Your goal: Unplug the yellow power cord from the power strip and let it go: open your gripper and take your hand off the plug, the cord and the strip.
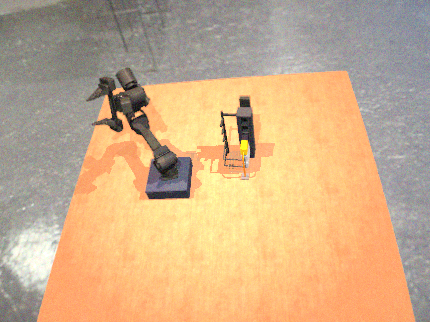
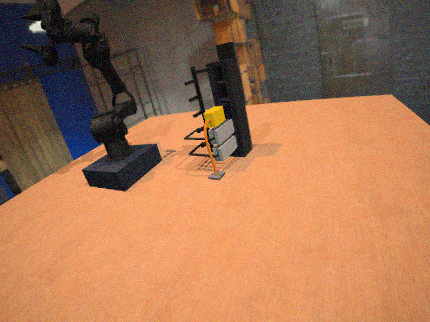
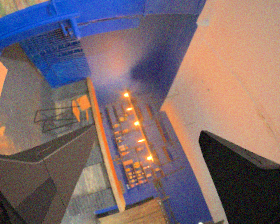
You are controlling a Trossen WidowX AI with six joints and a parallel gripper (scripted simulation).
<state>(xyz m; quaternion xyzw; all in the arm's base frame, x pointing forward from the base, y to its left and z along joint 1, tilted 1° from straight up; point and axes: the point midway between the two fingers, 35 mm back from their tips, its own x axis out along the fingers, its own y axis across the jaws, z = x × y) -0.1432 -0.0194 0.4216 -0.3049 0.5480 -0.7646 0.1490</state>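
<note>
The yellow plug sits at the front of the upright black power strip, just above two grey plugs, and appears seated in it. Its orange-yellow cord runs down to a small grey plate on the table. My gripper is open and empty. It is raised high at the left, far from the plug and strip, and points away from them. The wrist view shows none of the plug, cord or strip.
Two grey plugs sit low on the strip, under the yellow one. A thin black rack with short pegs stands at the strip's left side. The arm's dark base is on the table left of the strip.
</note>
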